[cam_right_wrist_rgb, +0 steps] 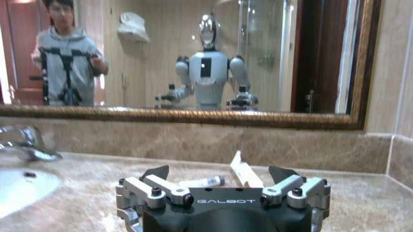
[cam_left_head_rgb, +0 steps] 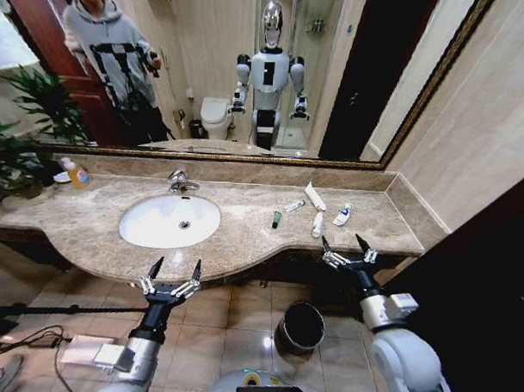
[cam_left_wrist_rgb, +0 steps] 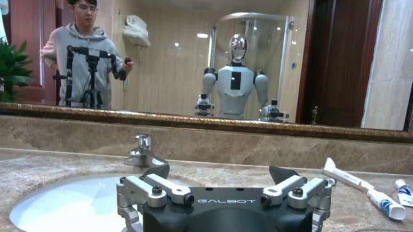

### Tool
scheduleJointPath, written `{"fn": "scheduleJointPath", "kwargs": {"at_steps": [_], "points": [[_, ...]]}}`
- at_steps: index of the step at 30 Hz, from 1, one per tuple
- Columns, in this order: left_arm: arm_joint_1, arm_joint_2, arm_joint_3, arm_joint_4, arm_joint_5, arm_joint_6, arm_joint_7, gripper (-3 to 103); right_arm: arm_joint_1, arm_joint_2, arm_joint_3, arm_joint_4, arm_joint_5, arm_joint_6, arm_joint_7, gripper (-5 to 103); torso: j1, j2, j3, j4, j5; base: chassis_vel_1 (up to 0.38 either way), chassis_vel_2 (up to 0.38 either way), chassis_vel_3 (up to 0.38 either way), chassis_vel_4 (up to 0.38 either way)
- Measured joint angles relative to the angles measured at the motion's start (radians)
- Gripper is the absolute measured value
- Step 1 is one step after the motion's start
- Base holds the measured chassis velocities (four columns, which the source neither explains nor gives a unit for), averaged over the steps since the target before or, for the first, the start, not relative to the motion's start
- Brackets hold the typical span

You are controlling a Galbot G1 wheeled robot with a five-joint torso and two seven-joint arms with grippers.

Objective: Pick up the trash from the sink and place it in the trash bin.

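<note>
The trash is lying not in the basin but on the beige marble counter (cam_left_head_rgb: 243, 238), to the right of the sink (cam_left_head_rgb: 169, 220). A long white tube (cam_left_head_rgb: 314, 196) is sitting farthest back, close to the low wall below the mirror (cam_left_head_rgb: 249, 66), with a small white tube (cam_left_head_rgb: 293, 206) just in front of it toward the sink. A green-and-black tube (cam_left_head_rgb: 277, 219) is lying nearer the counter's front edge, a white tube (cam_left_head_rgb: 318, 224) is resting beside it, and a blue-marked tube (cam_left_head_rgb: 342, 215) is lying farthest right. The sink bowl is showing nothing but its drain, with the chrome faucet (cam_left_head_rgb: 180, 183) standing behind it. An orange-yellow soap bottle (cam_left_head_rgb: 76, 173) is standing far to the left, near a green plant (cam_left_head_rgb: 28, 128). The trash bin (cam_left_head_rgb: 300, 327) is standing on the tiled floor below the counter, between the two arms. The right gripper (cam_left_head_rgb: 347, 248) is hovering at the counter's front edge, just in front of the tubes, its jaws spread wide and holding nothing. The left gripper (cam_left_head_rgb: 173, 269) is hanging in front of the sink, above the counter's height, its jaws likewise spread.
</note>
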Motion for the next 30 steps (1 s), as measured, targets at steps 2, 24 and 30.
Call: {"fn": "scheduleJointPath", "kwargs": {"at_steps": [2,24,30], "points": [[0.0,0.0,0.0,0.0,0.0,0.0,0.0,100,0.021,-0.006,-0.008,-0.026,0.0,-0.003,0.003,100,0.0,0.0,0.0,0.0,-0.0001,0.0,0.0,0.0,0.0],[0.0,0.0,0.0,0.0,0.0,0.0,0.0,100,0.43,-0.018,-0.192,-0.485,0.004,-0.043,0.083,100,0.0,0.0,0.0,0.0,-0.0002,0.0,0.0,0.0,0.0],[0.0,0.0,0.0,0.0,0.0,0.0,0.0,100,0.465,-0.004,-0.202,-0.547,-0.007,-0.034,0.079,98,0.0,0.0,0.0,0.0,-0.0002,0.0,0.0,0.0,0.0]]}}
